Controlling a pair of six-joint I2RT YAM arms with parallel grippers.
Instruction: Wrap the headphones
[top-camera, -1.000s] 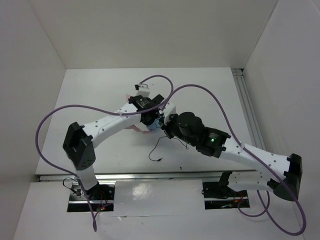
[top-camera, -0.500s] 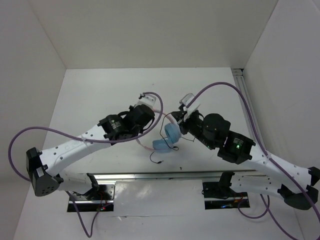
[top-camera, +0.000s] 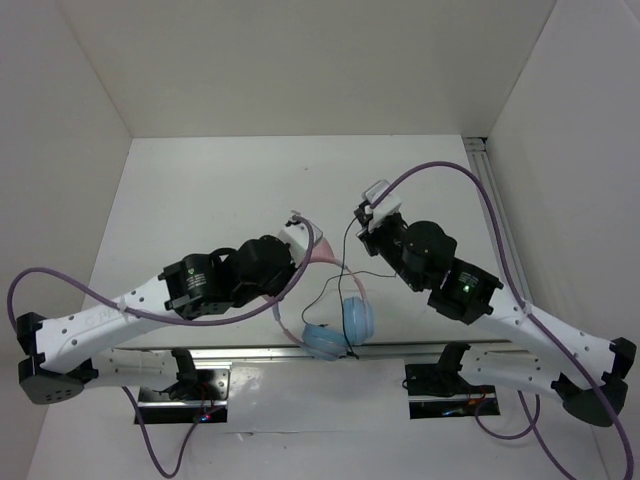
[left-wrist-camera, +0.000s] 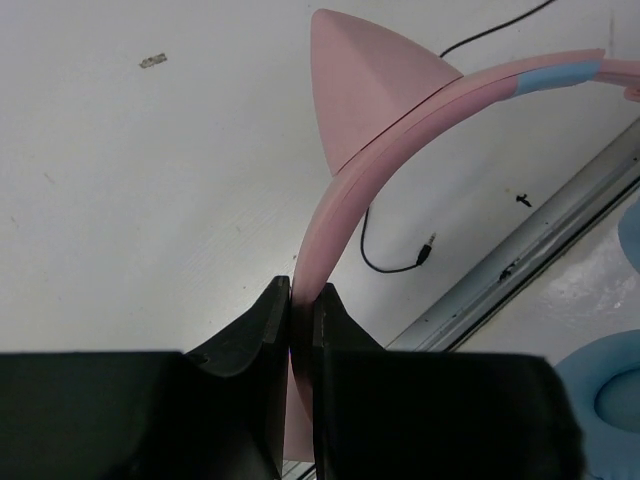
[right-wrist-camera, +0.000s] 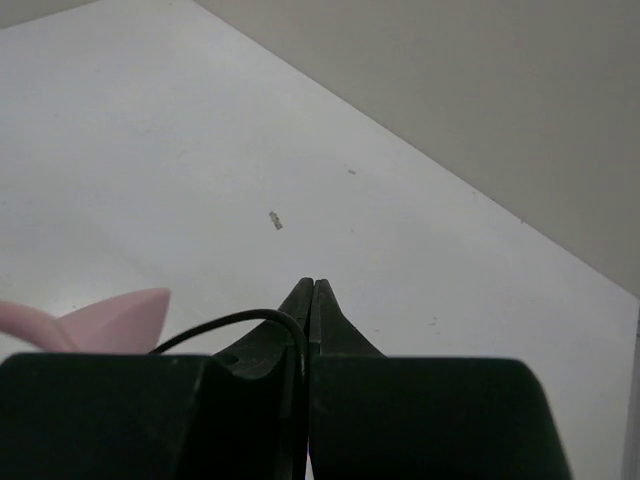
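1. The left pincer (left-wrist-camera: 301, 300) is clamped flat on the pink headband (left-wrist-camera: 345, 180). The band rises straight out from between its jaws, then arcs off to that pincer's right, with one cat-ear point on the outside of the curve.
2. The right pincer (right-wrist-camera: 309, 300) is pressed shut on the thin black cord (right-wrist-camera: 230, 322), which loops out to its left just before the tips.
3. The headphones (top-camera: 356, 320) appear to be held off the table (left-wrist-camera: 120, 180). Seen from above, the two blue cups (top-camera: 322, 341) hang at the near edge over the rail (left-wrist-camera: 540, 240), back toward the arm bases from both pincers.
4. The relation that matters is that the pincers face each other across the top of the band, near but apart. The cord drops from the right pincer toward the cups, crossing the band near its top right, then running down inside it.
5. The plug (left-wrist-camera: 428, 240) lies loose on the table beneath the band, so I judge there is slack left to take up.
6. The right arm holds the cord, so it is the one placed to carry it. To make a turn, the cord must cross the band's long axis while the left pincer keeps the band steady.
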